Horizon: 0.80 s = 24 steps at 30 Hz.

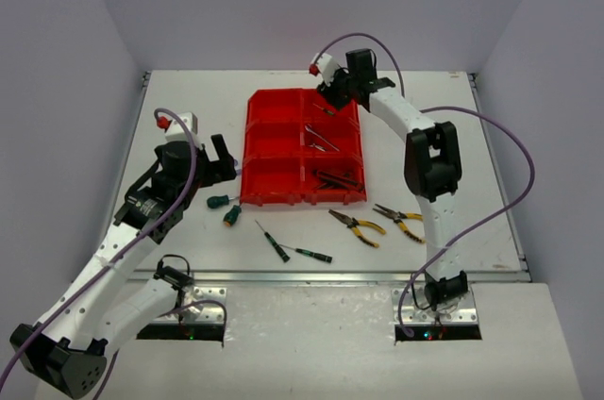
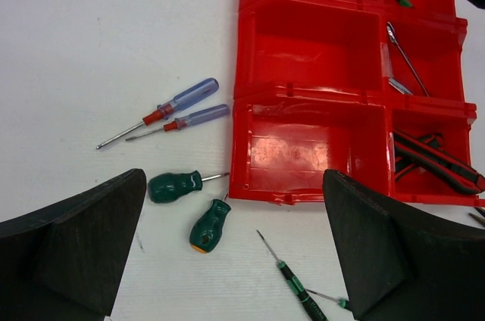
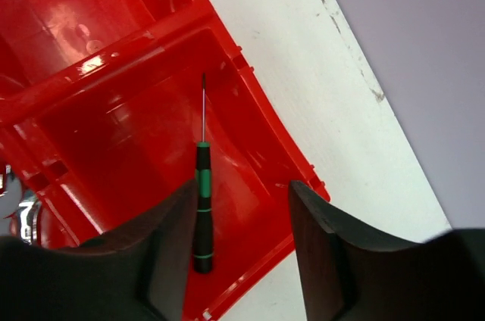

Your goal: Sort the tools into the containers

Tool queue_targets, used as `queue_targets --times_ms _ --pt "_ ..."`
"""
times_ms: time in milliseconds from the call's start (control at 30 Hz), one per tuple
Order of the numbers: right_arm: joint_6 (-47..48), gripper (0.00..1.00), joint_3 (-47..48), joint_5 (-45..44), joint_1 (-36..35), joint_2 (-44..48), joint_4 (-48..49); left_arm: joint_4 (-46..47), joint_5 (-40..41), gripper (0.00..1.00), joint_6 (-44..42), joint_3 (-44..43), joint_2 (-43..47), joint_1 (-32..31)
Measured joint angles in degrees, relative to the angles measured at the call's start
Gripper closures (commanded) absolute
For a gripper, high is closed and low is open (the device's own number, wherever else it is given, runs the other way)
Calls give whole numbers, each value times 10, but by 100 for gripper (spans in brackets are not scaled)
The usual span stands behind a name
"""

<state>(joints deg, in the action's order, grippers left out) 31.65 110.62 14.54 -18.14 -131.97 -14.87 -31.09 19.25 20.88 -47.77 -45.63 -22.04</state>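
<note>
While the slim screwdriver (image 3: 202, 207) lies free in the red bin (image 3: 265, 132), lift the half-open, empty right claw (image 3: 242, 192) straight up; the left claw (image 2: 233, 207) gapes, empty.

The top camera sits high above and behind the arms, looking down and forward over the whole counter (image 1: 217, 89) from far off. The left wrist camera looks out between the fingers of the left tool (image 2: 235, 181), low and close, toward the red bin block (image 2: 311, 147). The right wrist camera hangs very near above that block's far right compartment (image 3: 136, 124), which all three views share.
</note>
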Motion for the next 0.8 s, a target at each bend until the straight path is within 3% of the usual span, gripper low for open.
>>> queue_targets --times_ms 100,133,200,233,400,533,633,800 --pt "-2 39 -28 10 0 36 -6 0 0 0 0 0 0 0" --pt "-8 33 -35 13 -1 53 -13 0 0 0 0 0 0 0" --pt "-29 4 -45 18 -3 91 -30 0 0 0 0 0 0 0" --pt "-48 1 -51 18 -6 115 -39 0 0 0 0 0 0 1" --pt "-159 1 -171 13 -57 326 -83 0 1 0 0 0 0 11" --pt "-224 5 -359 14 -189 492 -73 0 1 0 0 0 -1 19" --pt "-267 28 -481 -5 -277 530 -80 0 2 0 0 0 -3 21" --pt "-353 35 -605 -80 -364 501 -112 -1 11 0 0 0 -6 31"
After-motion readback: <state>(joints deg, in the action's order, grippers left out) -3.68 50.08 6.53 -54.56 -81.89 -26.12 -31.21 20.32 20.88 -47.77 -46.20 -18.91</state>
